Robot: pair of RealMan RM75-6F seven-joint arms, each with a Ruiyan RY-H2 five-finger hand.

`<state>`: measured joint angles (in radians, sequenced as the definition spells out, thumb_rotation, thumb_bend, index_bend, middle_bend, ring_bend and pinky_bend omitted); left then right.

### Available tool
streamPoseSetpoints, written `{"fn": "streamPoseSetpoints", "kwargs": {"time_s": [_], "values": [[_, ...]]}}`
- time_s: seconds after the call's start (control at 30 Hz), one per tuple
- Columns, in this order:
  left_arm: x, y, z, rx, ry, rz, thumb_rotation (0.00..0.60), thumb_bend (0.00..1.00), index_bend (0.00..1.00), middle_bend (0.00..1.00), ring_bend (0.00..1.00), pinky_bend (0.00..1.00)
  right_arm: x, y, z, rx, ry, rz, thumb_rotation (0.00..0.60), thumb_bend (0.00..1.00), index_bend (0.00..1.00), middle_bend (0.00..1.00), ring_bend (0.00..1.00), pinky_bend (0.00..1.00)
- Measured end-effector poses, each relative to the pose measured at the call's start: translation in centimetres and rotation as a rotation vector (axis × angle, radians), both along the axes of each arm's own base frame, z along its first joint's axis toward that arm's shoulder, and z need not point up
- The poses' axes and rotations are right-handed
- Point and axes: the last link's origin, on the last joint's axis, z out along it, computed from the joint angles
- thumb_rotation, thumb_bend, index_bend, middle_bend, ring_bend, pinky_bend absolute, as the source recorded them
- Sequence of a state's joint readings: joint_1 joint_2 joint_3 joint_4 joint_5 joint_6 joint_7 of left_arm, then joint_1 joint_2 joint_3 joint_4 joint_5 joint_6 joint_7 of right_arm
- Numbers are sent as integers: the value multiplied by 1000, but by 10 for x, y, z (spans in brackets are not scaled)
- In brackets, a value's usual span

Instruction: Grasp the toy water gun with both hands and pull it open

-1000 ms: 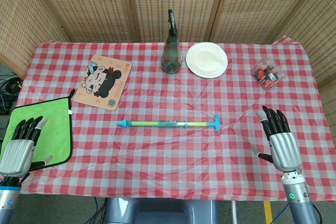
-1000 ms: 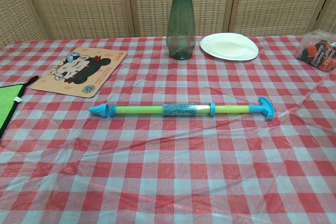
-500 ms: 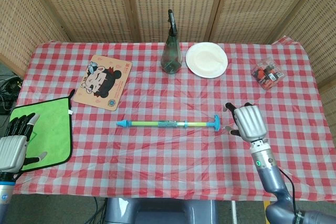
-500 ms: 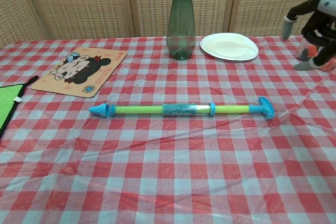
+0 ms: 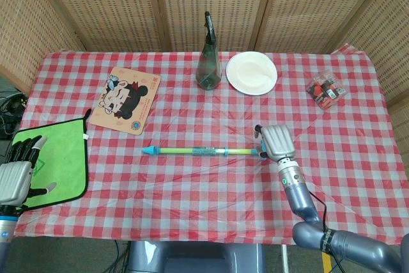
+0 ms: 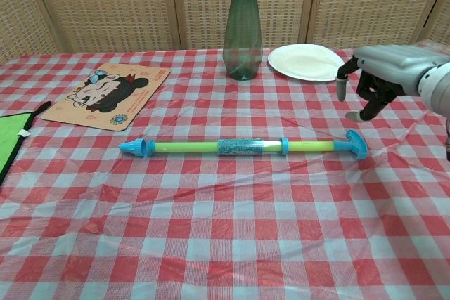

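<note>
Hovering closer: right robot hand (image 6: 373,82), fingers closing | water gun (image 6: 242,147) handle | left robot hand (image 5: 18,174) released, unmoved

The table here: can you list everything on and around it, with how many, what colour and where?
toy water gun: one, green tube with blue ends, lying flat mid-table
bottle: one, dark green, upright at the back centre
plate: one, white, just right of the bottle
cartoon mat: one, tan with a drawn face, back left
cloth: one, bright green, left edge
small packet: one, clear with red and black contents, back right
tablecloth: one, red and white check
left robot hand: one, silver and black, over the green cloth, holding nothing
right robot hand: one, silver, above the gun's blue handle end, not gripping it
</note>
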<state>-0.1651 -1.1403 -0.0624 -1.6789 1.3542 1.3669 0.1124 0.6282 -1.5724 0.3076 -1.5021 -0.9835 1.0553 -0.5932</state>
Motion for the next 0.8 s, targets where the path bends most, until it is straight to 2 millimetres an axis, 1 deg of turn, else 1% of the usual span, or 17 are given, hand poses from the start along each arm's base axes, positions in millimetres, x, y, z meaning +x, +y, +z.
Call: {"fn": "streamPoseSetpoints", "kwargs": {"time_s": [0.17, 0.4, 0.8], "values": [[0, 1, -1, -4, 1, 3, 600, 109, 0, 0, 0, 0, -3, -3, -13, 33, 19, -34, 600, 506, 494, 1000, 1000, 647], [-1, 2, -2, -8, 2, 9, 600, 108, 0, 0, 0, 0, -11, -1, -26, 78, 51, -68, 600, 507, 484, 1000, 1000, 647], [-2, 3, -1, -4, 2, 14, 600, 113, 0, 0, 0, 0, -19, -3, -37, 103, 64, -91, 600, 507, 469, 1000, 1000, 647]]}}
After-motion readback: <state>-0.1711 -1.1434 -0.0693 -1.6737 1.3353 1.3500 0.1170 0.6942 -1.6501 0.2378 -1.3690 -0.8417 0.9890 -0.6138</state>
